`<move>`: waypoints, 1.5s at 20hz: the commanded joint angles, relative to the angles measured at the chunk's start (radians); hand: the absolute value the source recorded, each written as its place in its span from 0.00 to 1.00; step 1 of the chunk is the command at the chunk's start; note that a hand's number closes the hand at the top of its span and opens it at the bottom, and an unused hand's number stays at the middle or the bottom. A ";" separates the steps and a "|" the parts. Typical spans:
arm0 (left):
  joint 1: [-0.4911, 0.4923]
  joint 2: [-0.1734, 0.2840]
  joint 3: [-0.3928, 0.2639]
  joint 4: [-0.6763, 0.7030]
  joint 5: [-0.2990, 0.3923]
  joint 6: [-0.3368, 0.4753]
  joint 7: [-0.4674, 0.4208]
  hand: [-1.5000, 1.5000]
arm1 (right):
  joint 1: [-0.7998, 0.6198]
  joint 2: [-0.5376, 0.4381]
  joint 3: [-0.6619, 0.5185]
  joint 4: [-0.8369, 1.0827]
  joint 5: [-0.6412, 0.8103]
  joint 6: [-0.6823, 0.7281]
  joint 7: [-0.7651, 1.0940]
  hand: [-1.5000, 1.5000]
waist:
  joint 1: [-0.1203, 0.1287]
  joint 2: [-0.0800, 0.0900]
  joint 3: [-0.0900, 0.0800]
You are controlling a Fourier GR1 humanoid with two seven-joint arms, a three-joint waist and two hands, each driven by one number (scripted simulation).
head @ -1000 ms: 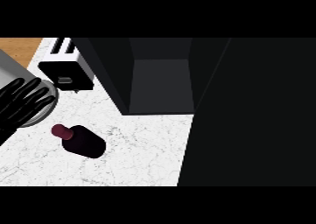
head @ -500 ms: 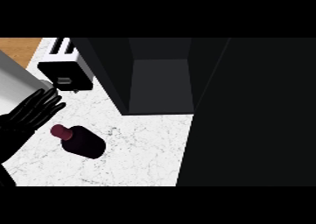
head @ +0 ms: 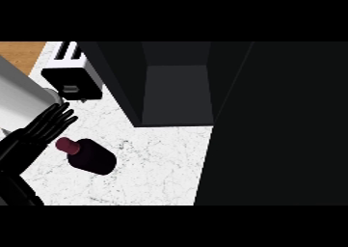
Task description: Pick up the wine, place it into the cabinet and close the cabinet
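One hand (head: 35, 132) is showing in the head view, at the left edge, and I am treating it as my left hand; its fingers are extending straight, holding nothing. My right hand is not appearing in this view. I am hovering the open hand just beside the wine (head: 89, 155), which is resting on the white marbled counter (head: 158, 164) with its dark red cap toward my fingers and its dark body toward the lower right. Whether the fingertips are touching the cap, I cannot tell. The step in hand is the grasp. To do it well, I judge that I should be bringing the palm alongside the bottle's body, not the narrow cap, and curling fingers and thumb round the widest part before lifting. The cabinet (head: 178, 91) is standing open behind the bottle, near it, its dark door (head: 283, 125) swinging out at the right. The toaster (head: 71, 77) is sitting beyond my fingertips, so the lift path should be avoiding it.
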State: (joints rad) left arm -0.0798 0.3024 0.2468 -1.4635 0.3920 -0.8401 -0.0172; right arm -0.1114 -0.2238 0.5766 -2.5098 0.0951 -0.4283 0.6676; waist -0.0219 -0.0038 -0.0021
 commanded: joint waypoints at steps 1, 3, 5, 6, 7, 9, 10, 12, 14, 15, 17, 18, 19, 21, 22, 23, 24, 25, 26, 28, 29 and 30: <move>0.035 -0.036 -0.010 0.067 -0.150 -0.040 -0.140 0.00 | 0.021 -0.038 0.003 -0.178 0.114 -0.008 0.083 0.00 | 0.003 0.000 0.000; -0.042 -0.008 0.008 0.183 -0.187 -0.047 -0.180 0.00 | 0.031 -0.042 0.045 -0.185 0.120 -0.014 0.075 0.00 | -0.007 0.001 -0.001; -0.018 -0.008 -0.006 0.191 -0.201 -0.053 -0.194 0.00 | 0.013 -0.040 0.049 -0.164 0.149 -0.032 0.084 0.00 | 0.003 0.000 0.000; -0.080 -0.019 -0.005 0.286 -0.265 -0.043 -0.269 0.00 | -0.005 -0.029 0.045 -0.133 0.114 -0.028 0.049 0.00 | -0.004 0.003 -0.001; -0.062 -0.011 -0.006 0.272 -0.271 -0.041 -0.278 0.00 | -0.009 -0.072 -0.025 -0.196 0.090 -0.022 0.120 0.00 | -0.004 0.002 -0.001; -0.042 0.006 -0.005 0.306 -0.304 -0.038 -0.327 0.00 | -0.023 -0.060 -0.010 -0.198 0.100 -0.038 0.142 0.00 | 0.002 0.001 -0.001; -0.069 0.024 0.001 0.360 -0.310 -0.049 -0.350 0.00 | 0.072 -0.074 0.045 -0.188 0.099 -0.029 0.014 0.00 | -0.006 0.002 0.000; -0.158 0.042 0.009 0.467 -0.350 -0.015 -0.402 0.00 | 0.044 -0.066 0.068 -0.176 0.105 -0.042 0.021 0.00 | -0.020 0.003 -0.001; -0.140 0.009 -0.032 0.486 -0.399 0.010 -0.462 0.00 | 0.024 -0.060 0.064 -0.154 0.116 -0.055 0.047 0.00 | -0.003 0.003 -0.001; -0.123 0.016 -0.037 0.498 -0.416 0.021 -0.486 0.00 | 0.060 -0.098 0.037 -0.184 0.083 -0.036 0.022 0.00 | -0.005 0.003 0.000; -0.160 0.001 -0.056 0.551 -0.449 0.065 -0.523 0.00 | 0.001 -0.088 0.020 -0.180 0.080 -0.050 0.066 0.00 | -0.007 0.004 -0.001; -0.136 0.010 -0.062 0.565 -0.454 0.052 -0.561 0.00 | 0.035 -0.068 0.066 -0.156 0.119 -0.081 0.012 0.00 | -0.010 0.002 -0.001; -0.165 0.050 -0.055 0.612 -0.460 0.035 -0.591 0.00 | 0.019 -0.081 0.057 -0.127 0.094 -0.051 0.010 0.00 | 0.000 0.004 0.000; -0.153 0.040 -0.077 0.652 -0.469 0.034 -0.635 0.00 | 0.041 -0.081 0.100 -0.127 0.112 -0.071 -0.032 0.00 | -0.010 0.003 -0.001; -0.155 0.031 -0.092 0.656 -0.466 0.029 -0.618 0.00 | 0.034 -0.117 0.046 -0.178 0.072 -0.056 0.016 0.00 | -0.011 0.003 -0.001; -0.176 0.037 -0.088 0.694 -0.456 0.023 -0.608 0.00 | 0.030 -0.106 0.080 -0.189 0.094 -0.075 0.037 0.00 | -0.019 0.002 -0.002; -0.190 0.022 -0.104 0.704 -0.461 0.029 -0.605 0.00 | -0.003 -0.093 0.075 -0.132 0.118 -0.084 0.028 0.00 | -0.011 0.002 -0.002; -0.170 0.043 -0.102 0.714 -0.446 -0.004 -0.605 0.00 | 0.063 -0.120 0.111 -0.157 0.115 -0.078 -0.034 0.00 | -0.017 0.000 -0.001; -0.193 0.017 -0.129 0.723 -0.453 -0.001 -0.576 0.00 | -0.002 -0.086 0.100 -0.091 0.113 -0.089 -0.015 0.00 | -0.006 0.002 -0.001; -0.221 0.010 -0.137 0.777 -0.462 0.017 -0.600 0.00 | 0.017 -0.112 0.096 -0.138 0.105 -0.093 0.010 0.00 | -0.016 0.003 -0.002; -0.227 0.016 -0.134 0.815 -0.454 0.000 -0.602 0.00 | 0.025 -0.130 0.059 -0.153 0.074 -0.090 -0.003 0.00 | -0.024 0.005 -0.002; -0.207 -0.023 -0.166 0.801 -0.471 0.013 -0.641 0.00 | -0.010 -0.110 0.040 -0.085 0.062 -0.092 -0.028 0.00 | -0.011 0.006 -0.002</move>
State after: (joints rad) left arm -0.2806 0.3119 0.1194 -0.7257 -0.0611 -0.7199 -0.5276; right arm -0.1273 -0.3194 0.6351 -2.4992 0.0963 -0.5186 0.6053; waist -0.0366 -0.0002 -0.0036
